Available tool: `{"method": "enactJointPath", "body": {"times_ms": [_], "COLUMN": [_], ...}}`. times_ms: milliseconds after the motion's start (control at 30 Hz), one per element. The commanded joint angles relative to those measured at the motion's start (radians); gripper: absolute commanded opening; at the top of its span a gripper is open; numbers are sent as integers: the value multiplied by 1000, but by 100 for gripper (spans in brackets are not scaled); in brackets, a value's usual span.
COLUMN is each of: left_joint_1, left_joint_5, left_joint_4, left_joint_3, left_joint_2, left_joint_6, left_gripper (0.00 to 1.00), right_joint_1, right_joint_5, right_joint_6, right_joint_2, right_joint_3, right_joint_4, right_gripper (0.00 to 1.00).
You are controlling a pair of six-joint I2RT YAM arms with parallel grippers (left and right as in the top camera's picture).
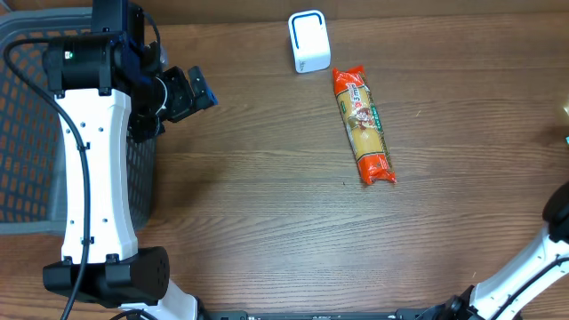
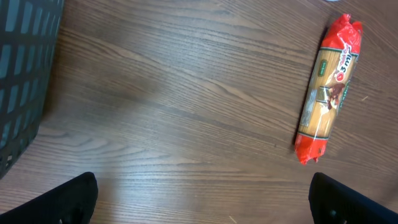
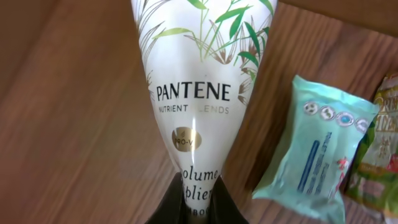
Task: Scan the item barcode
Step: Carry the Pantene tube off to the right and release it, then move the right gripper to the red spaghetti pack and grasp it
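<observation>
**Right fingers together at a shampoo pack; pasta packet lies by the scanner**

Closest to us, the right gripper (image 3: 193, 202) shows only as a dark wedge at the bottom edge of its wrist view, fingers pressed together. They cover the lowest print on the white Pantene pack (image 3: 199, 93). We cannot tell whether they pinch it or merely sit in front of it. Just right of the pack lies a teal wipes pack (image 3: 314, 149), and past that a green-gold packet (image 3: 380, 155) is cut off by the frame.

From overhead, this gripper is out of frame.

The left gripper (image 2: 202, 202) is spread wide and holds nothing. Its fingertips (image 2: 78, 199) appear only as dark corners above the bare table (image 1: 267, 204). A dark basket (image 1: 27, 133) is partly hidden under that arm.

Farther off, the pasta packet (image 1: 363, 124) lies flat, well apart from both grippers. Its far end is just beside the white scanner (image 1: 308, 41). We cannot make out its barcode.
</observation>
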Motion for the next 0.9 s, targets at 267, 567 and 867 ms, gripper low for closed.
{"method": "enactJointPath", "body": {"times_ms": [267,567,867], "left_joint_1": [-7,-7,-7], "left_joint_5": [-6,-5,-6], "left_joint_4": [1,1,1], "left_joint_3": [-2,-2,-2], "left_joint_2": [-2,-2,-2], "left_joint_6": [19,19,19], "left_gripper": [100,100,100], "right_joint_1": [-43,-43,10], "right_joint_5": [3,1,-576], "right_joint_6": [61,61,-32], "right_joint_2": [122,-1,-316], "right_joint_3": [-1,34,37], "right_joint_4": [103,-47,-46], "right_gripper": [18,76,82]}}
